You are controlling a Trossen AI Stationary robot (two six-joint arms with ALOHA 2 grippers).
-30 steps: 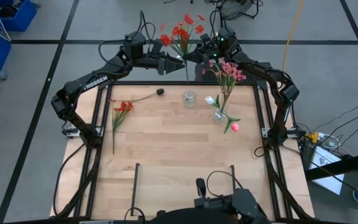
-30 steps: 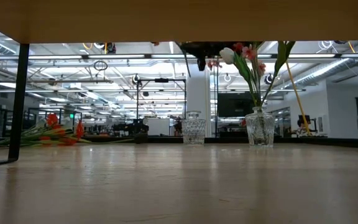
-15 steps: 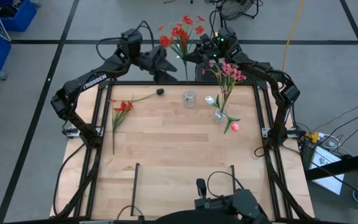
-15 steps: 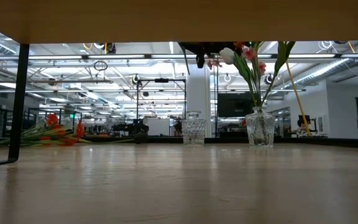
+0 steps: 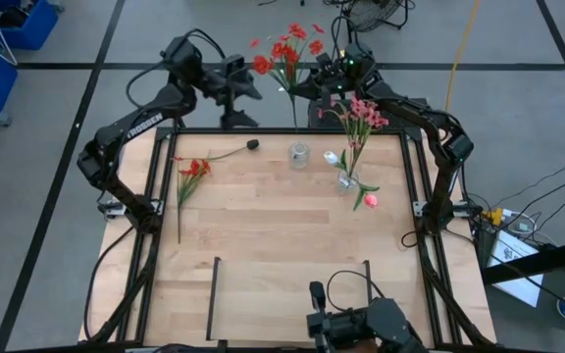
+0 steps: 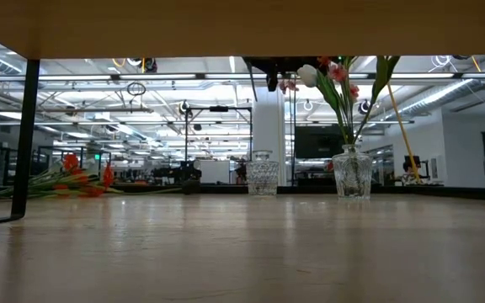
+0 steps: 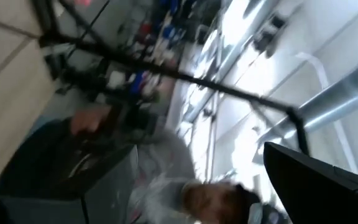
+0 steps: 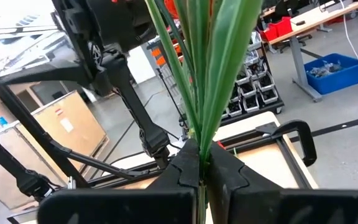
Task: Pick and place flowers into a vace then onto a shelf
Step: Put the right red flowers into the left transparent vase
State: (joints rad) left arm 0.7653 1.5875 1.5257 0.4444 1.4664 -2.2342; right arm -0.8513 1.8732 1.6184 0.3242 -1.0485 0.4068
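My right gripper [image 5: 307,90] is shut on a red flower spray [image 5: 287,47], held high over the table's far edge. My left gripper [image 5: 251,86] is open and stands left of the spray, apart from it. An empty glass vase [image 5: 299,154] stands near the far edge. A second vase [image 5: 346,180] holds pink blossoms [image 5: 363,114], a white tulip and a pink-red tulip. Another red spray [image 5: 191,173] lies flat at the table's left. The shelf [image 6: 242,25] spans the top of the low view, and its black rails [image 5: 212,294] stand near the table's near edge. My right gripper pinches the red spray's bundled green stalks and leaves [image 8: 197,127] between its two shut fingers [image 8: 229,177]. It comes at them roughly level from the table's right, across the stalks. The spray is lifted clear and stands upright, its stalk end [image 5: 294,116] hanging below the fingers.
A small black object [image 5: 252,144] lies at the tip of a thin stem by the lying spray's flowers. Black frame rails run along the table's sides. A camera mount [image 5: 361,319] sits at the near edge. A person shows blurred in the left wrist view. Bare wood [image 5: 282,235] lies mid-table.
My left gripper has drawn back from the held spray toward the table's left and far side, and it has turned as it went. My right gripper and the red spray have kept still.
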